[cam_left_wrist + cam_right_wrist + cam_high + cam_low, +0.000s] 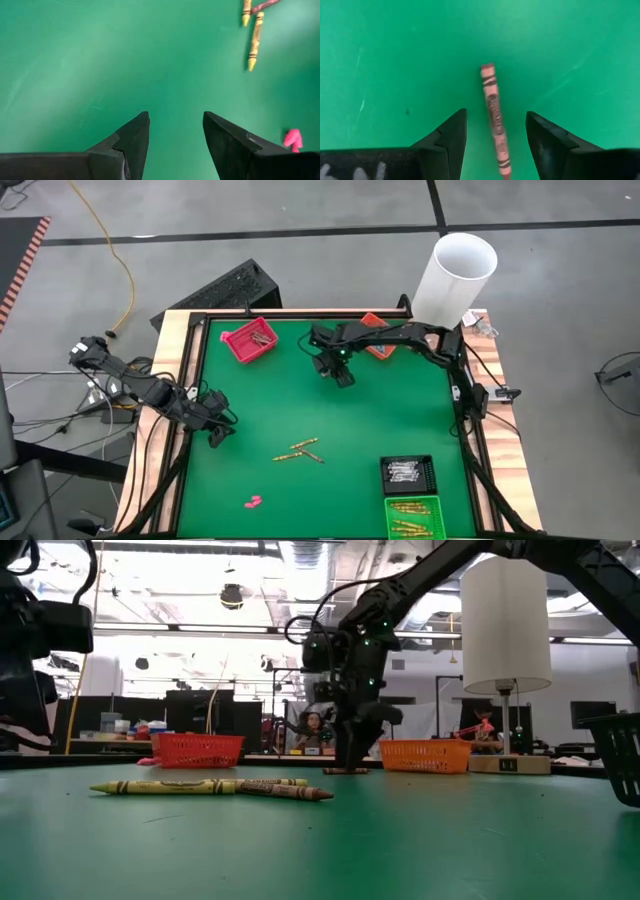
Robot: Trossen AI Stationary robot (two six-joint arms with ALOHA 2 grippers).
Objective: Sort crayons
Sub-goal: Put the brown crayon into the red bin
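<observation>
Green felt covers the worktop, and near the red tray the right gripper hovers, fingers spread, over a reddish crayon lying loose between them. It looks light, stiff and prone to rolling, so I'd pinch it mid-length. More crayons lie mid-worktop; the left gripper waits beside them, fingers apart, empty. Contents of the orange tray are hard to make out.

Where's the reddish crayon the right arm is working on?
In the right wrist view the reddish crayon lies on the green mat between the open right gripper fingers; in the high view that gripper sits mid-table, between the red tray and orange tray.
</observation>
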